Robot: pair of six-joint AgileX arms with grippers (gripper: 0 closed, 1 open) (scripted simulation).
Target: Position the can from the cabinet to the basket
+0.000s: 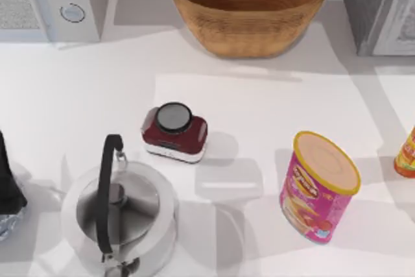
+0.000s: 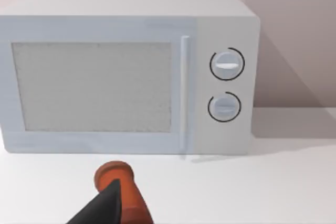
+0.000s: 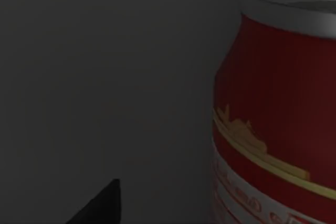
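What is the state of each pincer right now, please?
Left pincer: cannot be told; near the microwave.
Right pincer: cannot be told; beside the can, in a dark view.

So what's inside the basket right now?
The basket shows bare woven wicker inside, no can. Its near wall hides part of the floor. The can sits close before the right wrist camera in a dark space.

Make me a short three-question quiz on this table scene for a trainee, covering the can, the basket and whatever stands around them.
1. True or false: the slim red drink can with a silver top already sits inside the round tan woven wicker basket.
2. Which stands nearest the pink cylindrical canister with a yellow rim? A) white microwave with two knobs B) orange-yellow bottle C) shiny steel kettle with a black handle
3. Fill in: in the top view, the grey speckled cabinet stands at the table's far ____ corner.
Key: 1 false; 2 B; 3 right.
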